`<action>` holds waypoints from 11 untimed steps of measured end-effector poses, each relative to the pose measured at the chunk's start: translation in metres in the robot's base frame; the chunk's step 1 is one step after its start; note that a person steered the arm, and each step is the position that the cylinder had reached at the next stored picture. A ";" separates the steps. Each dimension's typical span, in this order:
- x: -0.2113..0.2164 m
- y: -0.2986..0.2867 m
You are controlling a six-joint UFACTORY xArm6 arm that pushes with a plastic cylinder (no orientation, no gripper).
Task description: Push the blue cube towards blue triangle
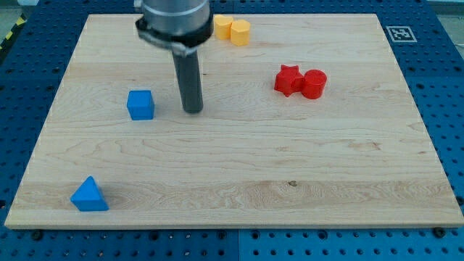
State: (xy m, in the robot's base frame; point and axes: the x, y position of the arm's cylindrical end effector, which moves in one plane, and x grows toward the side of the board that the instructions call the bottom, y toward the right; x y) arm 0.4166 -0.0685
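Tool tip (pixel 192 111) rests on the table (pixel 290 159), just right of the blue cube (pixel 141 104); being a bare rod, it grips nothing.
Blue triangle (pixel 89 195) lies well apart at lower left, path between them unobstructed; yellow blocks (pixel 232 30) and red blocks (pixel 301 81) sit aside.

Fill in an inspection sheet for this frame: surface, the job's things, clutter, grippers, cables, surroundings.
Surface: wooden board, flat, light grain.
Job's things: blue cube at the view's left; blue triangle near the bottom-left corner, well apart from the cube.
Clutter: two yellow blocks touching at the view's top; red star against a red cylinder at the right.
Grippers: none fitted; my tip stands just right of the blue cube, a small gap between them.
Cables: nothing seen.
Surroundings: blue perforated table around the board; a square marker tag at the top right.
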 end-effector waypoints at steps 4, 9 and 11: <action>-0.033 -0.103; 0.006 -0.087; 0.020 -0.083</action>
State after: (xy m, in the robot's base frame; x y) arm 0.4368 -0.1518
